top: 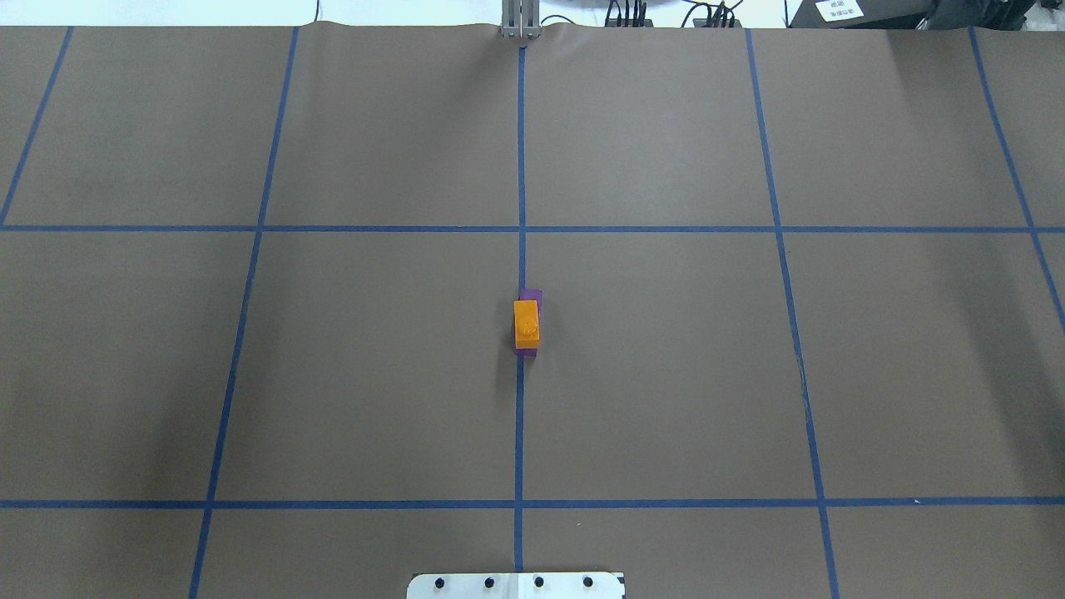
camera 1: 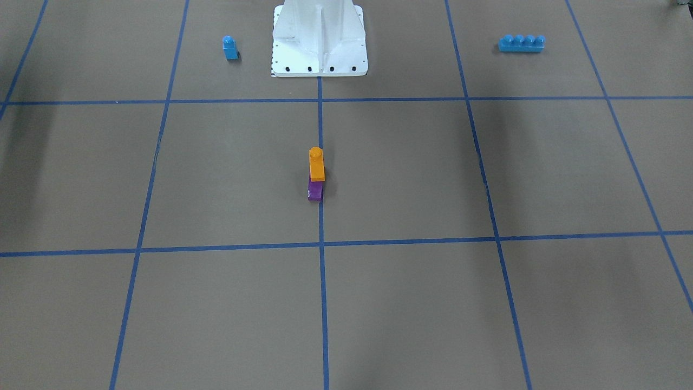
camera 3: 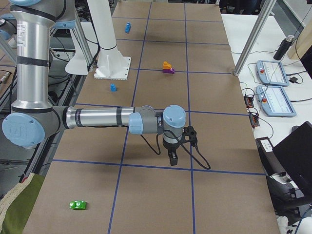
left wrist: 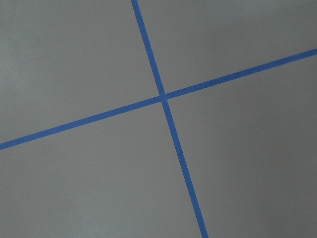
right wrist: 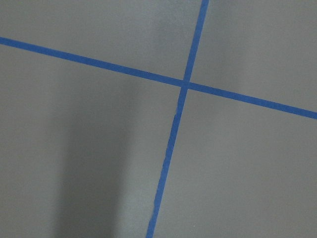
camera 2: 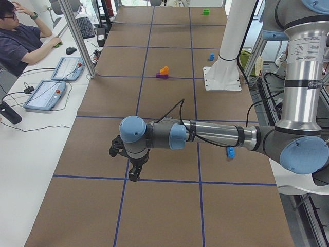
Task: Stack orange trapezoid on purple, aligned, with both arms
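Observation:
The orange trapezoid (camera 1: 316, 165) sits on top of the purple block (camera 1: 315, 193) on the centre tape line, stud up. In the overhead view the orange trapezoid (top: 527, 324) covers most of the purple block (top: 532, 295), which shows at both ends and along one side. No gripper touches them. My left gripper (camera 2: 134, 174) hangs over the table far from the stack, seen only in the left side view. My right gripper (camera 3: 173, 158) likewise shows only in the right side view. I cannot tell whether either is open or shut. Both wrist views show only tape lines.
A small blue one-stud block (camera 1: 230, 47) and a long blue four-stud brick (camera 1: 521, 43) lie either side of the white pedestal (camera 1: 319, 40). A green block (camera 3: 77, 204) lies at the table's right end. An operator (camera 2: 20, 41) sits beside the table.

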`<state>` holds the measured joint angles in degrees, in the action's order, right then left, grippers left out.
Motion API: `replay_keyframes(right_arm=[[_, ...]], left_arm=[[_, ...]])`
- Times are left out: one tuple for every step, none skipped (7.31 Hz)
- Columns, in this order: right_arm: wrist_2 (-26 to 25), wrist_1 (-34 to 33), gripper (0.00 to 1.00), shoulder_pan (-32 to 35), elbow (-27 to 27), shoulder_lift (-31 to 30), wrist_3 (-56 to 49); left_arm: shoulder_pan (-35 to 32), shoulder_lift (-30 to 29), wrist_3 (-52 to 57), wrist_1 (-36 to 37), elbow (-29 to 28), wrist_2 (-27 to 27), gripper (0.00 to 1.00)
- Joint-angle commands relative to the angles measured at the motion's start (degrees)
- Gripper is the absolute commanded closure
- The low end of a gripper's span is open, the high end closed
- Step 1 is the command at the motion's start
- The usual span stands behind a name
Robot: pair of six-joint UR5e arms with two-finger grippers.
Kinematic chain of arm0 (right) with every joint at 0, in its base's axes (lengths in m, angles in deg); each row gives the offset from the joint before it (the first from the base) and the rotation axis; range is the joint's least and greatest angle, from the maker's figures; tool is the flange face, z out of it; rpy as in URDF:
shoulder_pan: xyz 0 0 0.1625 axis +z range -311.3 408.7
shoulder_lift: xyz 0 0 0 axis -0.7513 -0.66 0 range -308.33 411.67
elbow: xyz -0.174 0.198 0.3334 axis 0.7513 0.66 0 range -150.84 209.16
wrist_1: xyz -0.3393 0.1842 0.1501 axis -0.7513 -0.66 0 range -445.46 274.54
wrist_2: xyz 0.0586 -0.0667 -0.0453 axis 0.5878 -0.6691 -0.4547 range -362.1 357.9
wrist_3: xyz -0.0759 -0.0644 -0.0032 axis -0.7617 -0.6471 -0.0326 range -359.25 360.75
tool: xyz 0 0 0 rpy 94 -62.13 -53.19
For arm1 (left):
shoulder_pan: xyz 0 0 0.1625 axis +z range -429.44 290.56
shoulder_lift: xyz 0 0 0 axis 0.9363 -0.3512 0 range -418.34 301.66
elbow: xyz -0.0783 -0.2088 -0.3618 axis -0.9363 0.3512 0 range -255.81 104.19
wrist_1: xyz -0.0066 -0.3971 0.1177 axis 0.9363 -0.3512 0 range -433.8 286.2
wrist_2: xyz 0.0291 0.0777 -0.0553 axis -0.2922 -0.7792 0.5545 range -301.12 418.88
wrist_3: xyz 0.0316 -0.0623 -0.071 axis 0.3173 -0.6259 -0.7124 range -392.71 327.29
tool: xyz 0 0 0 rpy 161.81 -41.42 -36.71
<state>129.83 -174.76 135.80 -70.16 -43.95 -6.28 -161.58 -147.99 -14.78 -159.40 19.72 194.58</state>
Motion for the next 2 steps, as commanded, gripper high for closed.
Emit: replay_keyframes(right_arm=[[0.0, 0.0, 0.0, 0.0, -0.1, 0.0, 0.0], [0.0, 0.0, 0.0, 0.0, 0.0, 0.0, 0.0]], left_arm=[[0.0, 0.0, 0.0, 0.0, 0.0, 0.0, 0.0], [0.0, 0.0, 0.1, 0.0, 0.0, 0.0, 0.0]])
